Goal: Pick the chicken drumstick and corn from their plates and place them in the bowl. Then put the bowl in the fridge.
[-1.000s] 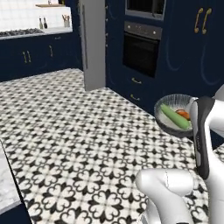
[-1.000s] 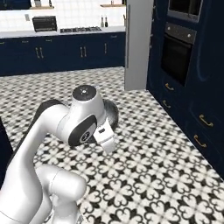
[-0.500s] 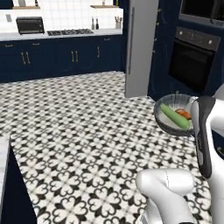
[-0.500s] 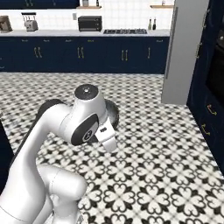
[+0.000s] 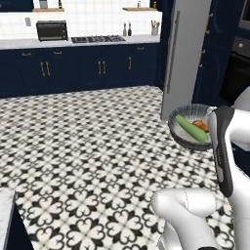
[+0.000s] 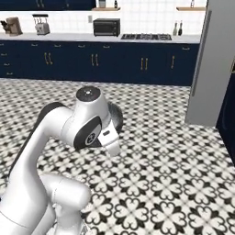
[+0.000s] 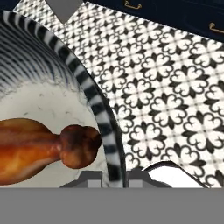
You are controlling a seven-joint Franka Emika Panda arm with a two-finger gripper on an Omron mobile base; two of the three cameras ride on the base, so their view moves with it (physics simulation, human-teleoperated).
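We see a black-and-white patterned tile floor, navy cabinets with brass handles, a pale counter, a black microwave, and white wall tiles.

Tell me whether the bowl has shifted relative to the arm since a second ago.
No. The bowl stays beside the arm; only the kitchen background swung as the base turned.

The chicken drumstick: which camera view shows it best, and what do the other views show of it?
The hand view: the chicken drumstick fills the lower left, brown and glossy, inside the bowl. The left base view shows just a small reddish patch beside the corn. In the right base view the arm hides it.
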